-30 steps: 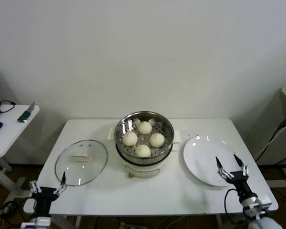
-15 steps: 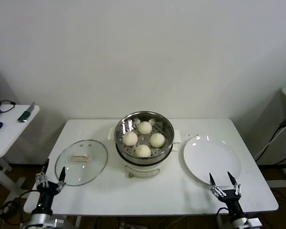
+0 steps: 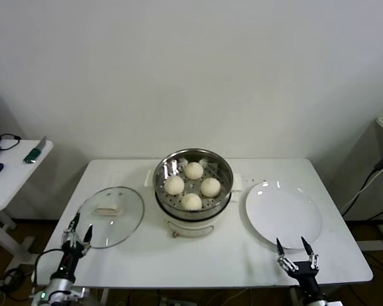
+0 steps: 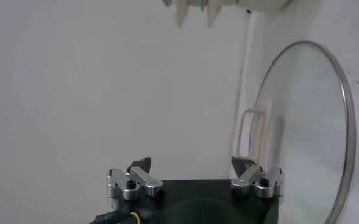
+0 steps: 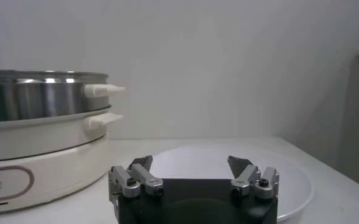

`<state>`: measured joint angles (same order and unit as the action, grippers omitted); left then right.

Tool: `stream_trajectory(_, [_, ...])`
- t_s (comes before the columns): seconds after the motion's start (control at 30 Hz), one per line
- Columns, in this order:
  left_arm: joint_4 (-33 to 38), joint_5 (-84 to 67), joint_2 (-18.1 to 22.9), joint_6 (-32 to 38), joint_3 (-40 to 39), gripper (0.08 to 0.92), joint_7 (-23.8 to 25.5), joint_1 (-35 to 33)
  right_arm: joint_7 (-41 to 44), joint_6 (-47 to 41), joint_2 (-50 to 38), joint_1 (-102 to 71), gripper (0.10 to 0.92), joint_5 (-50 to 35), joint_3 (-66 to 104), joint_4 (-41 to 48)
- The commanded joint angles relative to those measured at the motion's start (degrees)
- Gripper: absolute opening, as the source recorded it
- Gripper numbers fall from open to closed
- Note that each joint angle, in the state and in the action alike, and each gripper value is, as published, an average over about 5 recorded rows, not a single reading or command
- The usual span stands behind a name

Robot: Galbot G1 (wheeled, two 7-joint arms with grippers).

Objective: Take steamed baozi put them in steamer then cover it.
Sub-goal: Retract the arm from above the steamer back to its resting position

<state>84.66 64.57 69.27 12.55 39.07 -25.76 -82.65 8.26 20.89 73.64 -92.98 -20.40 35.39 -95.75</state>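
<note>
Only my head view shows four steamed baozi [image 3: 192, 186] in steamer [image 3: 193, 193]; one cover [image 3: 109, 216] beside; left gripper [image 3: 77, 229], right gripper [image 3: 295, 254] jaws apart.

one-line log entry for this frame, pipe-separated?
baozi: four in steamer | cover: off, on table left | left gripper: open, near cover | right gripper: open, near plate

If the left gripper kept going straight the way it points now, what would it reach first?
Most likely the back wall. The open left gripper sits at the table's near left edge, aimed level over the lid toward the back wall. It would pass above the glass.
</note>
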Motion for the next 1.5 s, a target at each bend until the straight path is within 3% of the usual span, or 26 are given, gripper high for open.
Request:
stream_trajectory(0.03, [-7.94,4.85,-0.44,0.6,-1.55,0.823,-1.03,7.38,0.04,0.38,0.77,-0.91,0.823,0.72,0.12,-0.81])
stream_trajectory(0.53, [-12.53,5.13,-0.54,-0.6,-5.74,0.823,-0.18,14.15,-0.09,-0.15,1.14,-1.54,0.823,1.12,0.78,-2.46])
stream_trajectory(1.23, [-17.5,7.7,0.16,-3.91,-7.21,0.822,-0.58,18.44,-0.24,0.44,1.88,-2.56,0.823,1.44,1.1,-3.38])
stream_trajectory(1.33, [-17.75,7.7,0.13,-4.02,-7.18,0.781,-0.63,18.67,-0.22,0.48,2.03,-2.55,0.823,1.55,1.05,-3.27])
stream_trajectory(1.5, [-17.66,7.74,0.33,-4.16,-7.59,0.636,-0.46,18.81,-0.18,0.43,2.31,-2.38,0.823,1.85,0.96,-3.3])
